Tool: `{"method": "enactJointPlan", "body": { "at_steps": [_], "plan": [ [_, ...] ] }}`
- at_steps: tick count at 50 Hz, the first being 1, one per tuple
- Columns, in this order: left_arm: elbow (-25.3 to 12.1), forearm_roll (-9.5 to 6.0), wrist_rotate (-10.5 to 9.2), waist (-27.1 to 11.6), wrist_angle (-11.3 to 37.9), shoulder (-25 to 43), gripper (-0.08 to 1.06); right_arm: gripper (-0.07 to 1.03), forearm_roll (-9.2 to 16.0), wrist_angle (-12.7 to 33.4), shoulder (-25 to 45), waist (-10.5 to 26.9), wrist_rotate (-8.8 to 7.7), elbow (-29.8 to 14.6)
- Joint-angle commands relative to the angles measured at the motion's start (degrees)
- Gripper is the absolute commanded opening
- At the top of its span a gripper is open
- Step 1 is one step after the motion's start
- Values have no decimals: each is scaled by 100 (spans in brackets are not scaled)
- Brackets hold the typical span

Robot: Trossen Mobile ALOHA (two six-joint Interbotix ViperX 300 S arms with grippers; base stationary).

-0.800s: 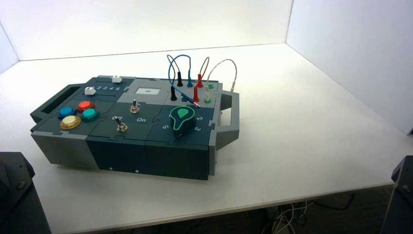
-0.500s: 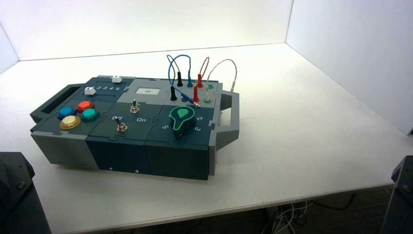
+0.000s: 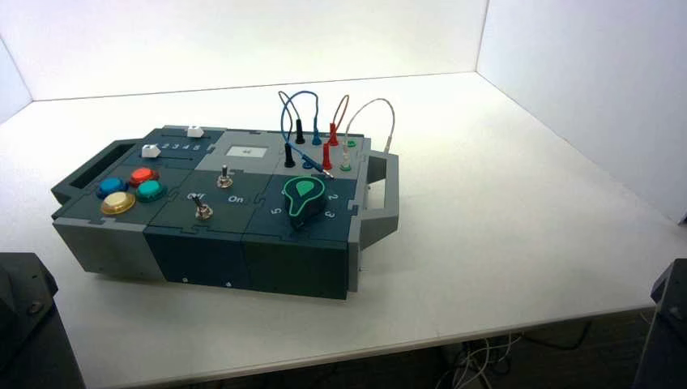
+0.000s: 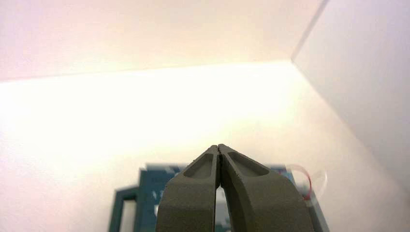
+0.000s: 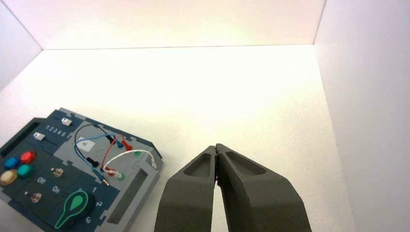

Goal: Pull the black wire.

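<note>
Clenched on nothing, the left gripper [image 4: 218, 146] points over the box [image 4: 145, 198] in its wrist view, where I cannot make out the black wire.

In the right wrist view, the right gripper [image 5: 216, 147] is also closed and empty, away from the box; the black wire [image 5: 92, 162] arches beside the blue wire [image 5: 98, 174], so a careless grab could snag both.

In the high view, it stands on the far, right-hand grey panel [image 3: 261, 164]; pulling sideways might drag the box.
</note>
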Motion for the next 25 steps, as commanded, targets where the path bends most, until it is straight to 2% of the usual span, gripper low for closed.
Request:
{"method": "enactJointPlan", "body": {
  "at_steps": [1,11,15,20,25],
  "plan": [
    [-114,0,44,-308,-53,580,-3,-2,18,-53,70,9,9,-70],
    [-167,0,62,-483,9,1028,-3,-2,18,-97,114,9,18,-62],
    [-158,0,97,-519,88,1248,-3,-2,18,-105,132,0,18,-62],
    [-123,-9,237,-571,176,1450,-3,-2,18,-123,141,0,18,-53],
    [-79,-18,246,-615,202,1512,-3,-2,18,-132,141,0,18,-62]
  ]
}}
